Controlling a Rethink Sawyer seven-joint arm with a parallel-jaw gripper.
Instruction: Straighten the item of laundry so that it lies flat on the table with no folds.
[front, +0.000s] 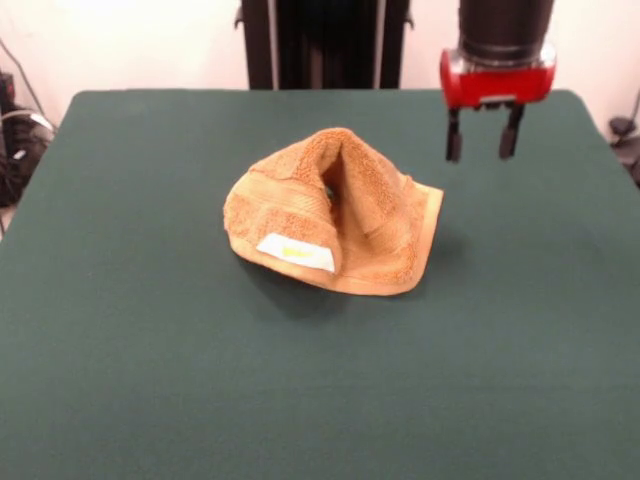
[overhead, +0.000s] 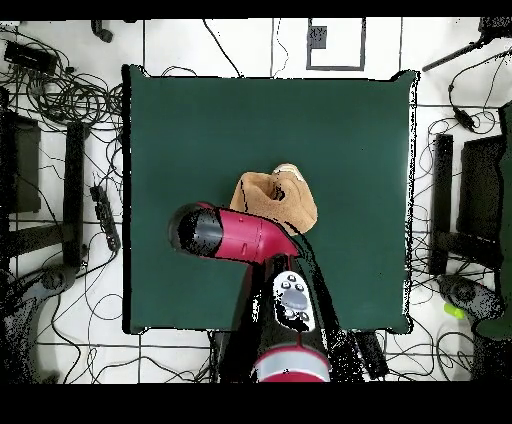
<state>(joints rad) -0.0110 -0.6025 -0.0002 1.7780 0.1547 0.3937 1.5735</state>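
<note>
Bare green table (front: 150, 380) in the foreground, plain felt all the way up to the towel (front: 335, 215). Sitting near the middle of the cloth, still bunched: peaked up in a tent shape, folded over itself, a dark hollow at the centre. White label (front: 296, 252) (yellow print on it) on the towel's near edge. Beyond the towel and off to one side, gripper (front: 482, 140) hanging above the felt, fingers spread, nothing between them, clear of the towel.
</note>
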